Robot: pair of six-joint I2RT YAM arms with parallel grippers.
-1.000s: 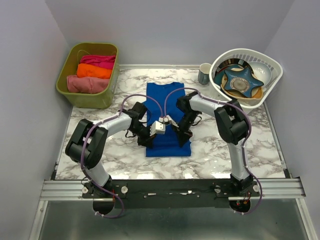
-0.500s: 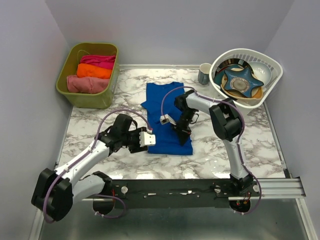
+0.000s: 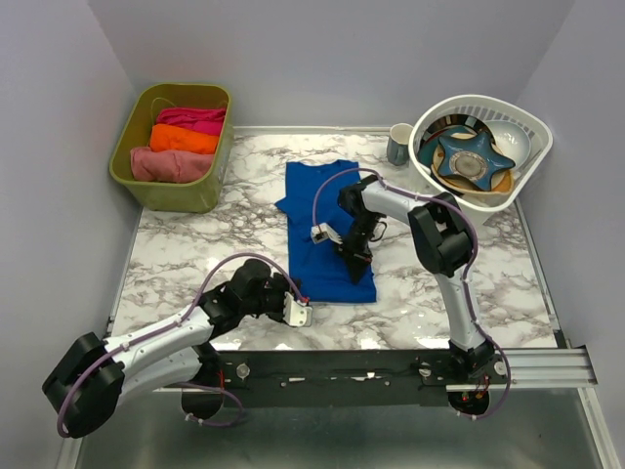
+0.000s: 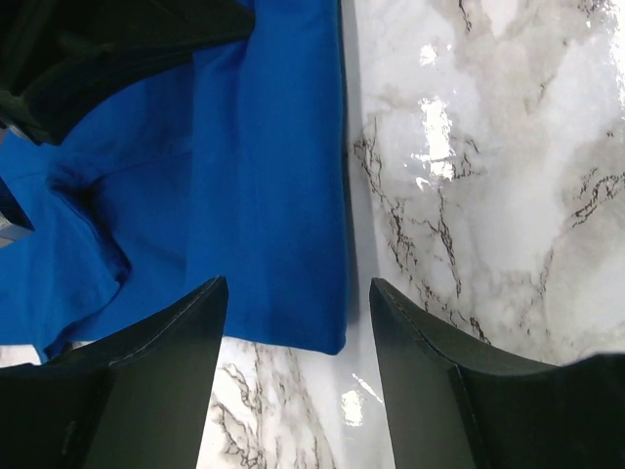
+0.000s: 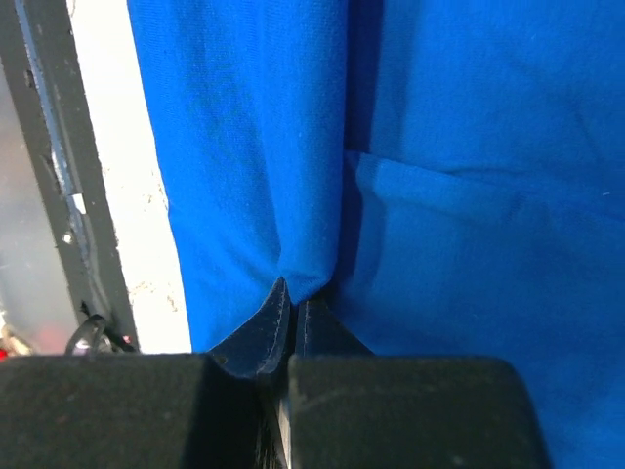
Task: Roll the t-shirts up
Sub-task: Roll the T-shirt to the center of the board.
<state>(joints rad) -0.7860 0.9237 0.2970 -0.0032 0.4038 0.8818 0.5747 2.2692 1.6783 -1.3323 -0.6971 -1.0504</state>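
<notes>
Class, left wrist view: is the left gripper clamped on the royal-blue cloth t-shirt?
No: the left gripper is open, its fingers wide apart and pinching none of the royal-blue cloth t-shirt.

The marble table (image 3: 195,254) carries a blue t-shirt (image 3: 311,195) at its middle (one sleeve pokes out leftward), a green bin (image 3: 210,171) at the far left corner, a white basket (image 3: 479,101) at the far right, and a mug (image 3: 399,144) just beside the basket.

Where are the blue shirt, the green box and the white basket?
blue shirt (image 3: 298,195): top camera view, on its flat upper part.
green box (image 3: 176,197): top camera view, on its front wall.
white basket (image 3: 426,166): top camera view, on its left wall.
</notes>
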